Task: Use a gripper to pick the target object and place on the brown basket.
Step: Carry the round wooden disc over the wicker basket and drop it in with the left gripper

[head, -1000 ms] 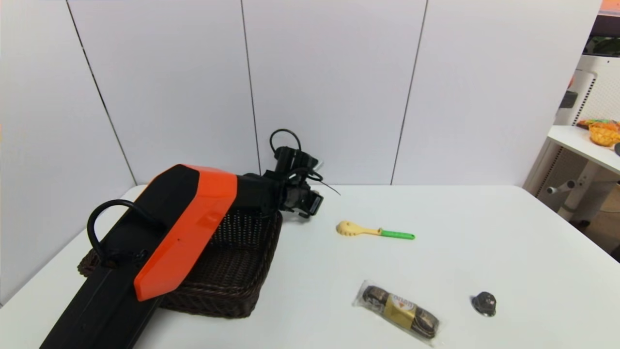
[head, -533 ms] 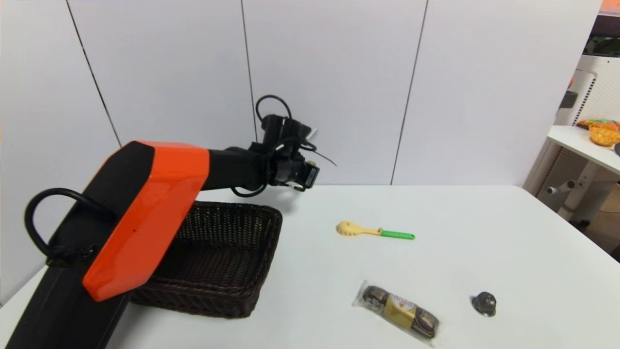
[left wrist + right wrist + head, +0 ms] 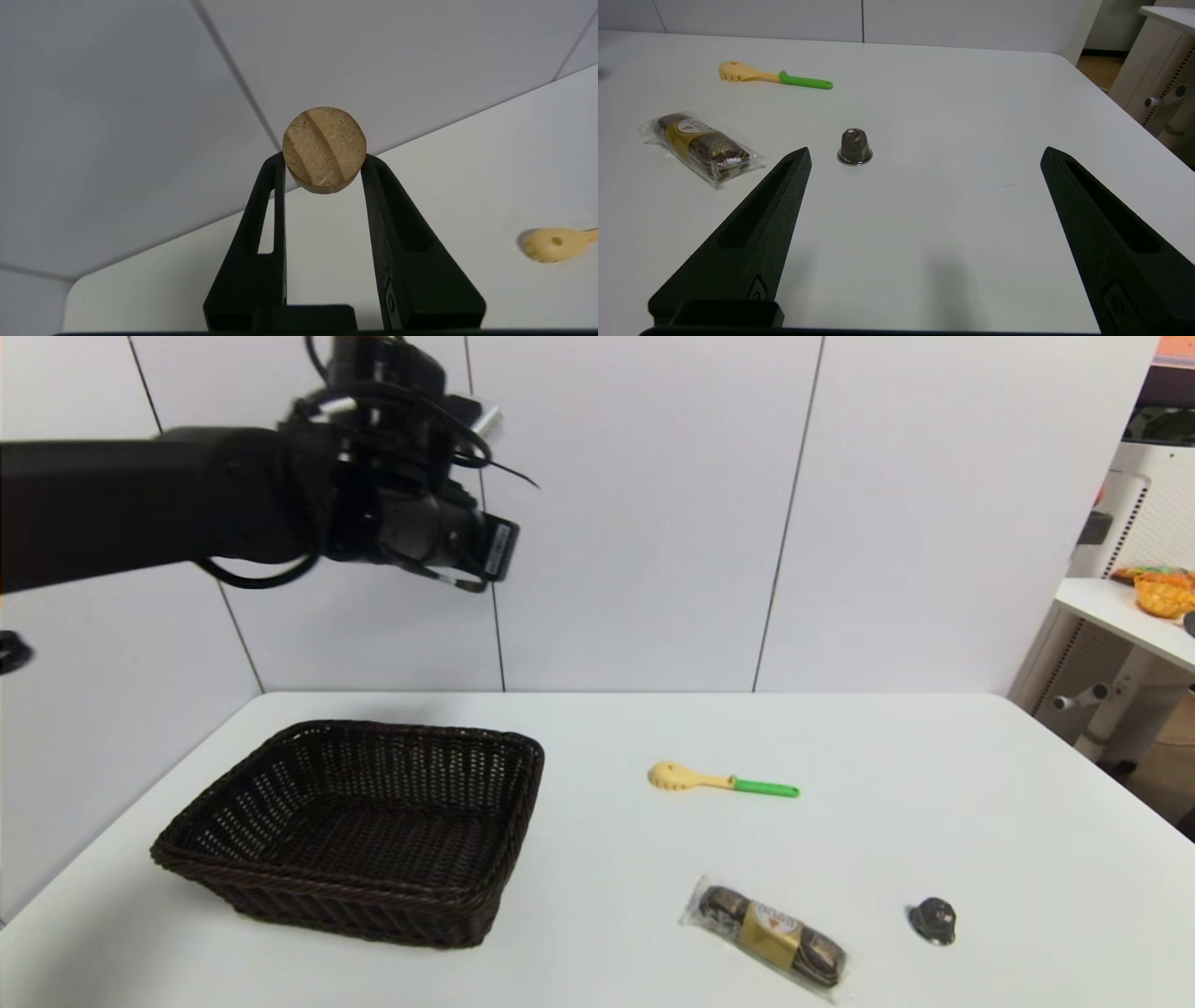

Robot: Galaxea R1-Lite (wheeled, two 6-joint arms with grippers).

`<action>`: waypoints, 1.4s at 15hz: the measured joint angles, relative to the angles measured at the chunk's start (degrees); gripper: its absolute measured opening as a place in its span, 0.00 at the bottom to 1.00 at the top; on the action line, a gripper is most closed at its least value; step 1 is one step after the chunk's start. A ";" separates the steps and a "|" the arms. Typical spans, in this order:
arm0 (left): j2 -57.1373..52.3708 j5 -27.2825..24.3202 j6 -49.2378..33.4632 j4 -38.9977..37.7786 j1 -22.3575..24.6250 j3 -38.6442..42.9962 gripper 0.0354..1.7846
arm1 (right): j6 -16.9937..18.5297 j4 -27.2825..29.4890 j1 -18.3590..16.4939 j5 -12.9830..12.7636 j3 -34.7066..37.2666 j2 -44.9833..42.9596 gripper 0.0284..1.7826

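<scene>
My left gripper (image 3: 323,158) is shut on the target object (image 3: 324,147), a small tan wooden cylinder with a grooved face, pinched between the fingertips. In the head view the left gripper (image 3: 481,546) is raised high at the upper left, above and behind the brown basket (image 3: 523,751), and the cylinder is hidden there. The basket is dark woven wicker, stands on the left of the white table, and is empty. My right gripper (image 3: 924,154) is open and empty, low over the table's near right part. It does not show in the head view.
A yellow scoop with a green handle (image 3: 719,781) lies mid-table. A wrapped snack (image 3: 770,933) and a dark grey knob (image 3: 934,920) lie near the front right; the knob (image 3: 854,147) is just ahead of the right gripper. A side table (image 3: 1130,611) stands far right.
My left arm has risen from the basket's far rim, up and to the left, uncovering the whole basket. The other things have not moved.
</scene>
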 joint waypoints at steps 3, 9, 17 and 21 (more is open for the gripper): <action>-9.97 0.79 -0.16 0.83 5.07 12.65 0.28 | -0.02 0.01 0.00 0.00 0.02 0.00 0.95; -22.13 0.99 -2.63 0.34 9.57 36.30 0.28 | -0.02 0.01 0.00 0.00 0.00 0.00 0.95; -19.61 0.50 -3.05 -3.35 8.47 50.18 0.28 | -0.02 0.04 0.00 0.00 0.00 0.00 0.95; -18.41 0.57 -5.21 -3.36 6.46 50.23 0.47 | -0.02 0.01 0.00 0.00 0.00 0.00 0.95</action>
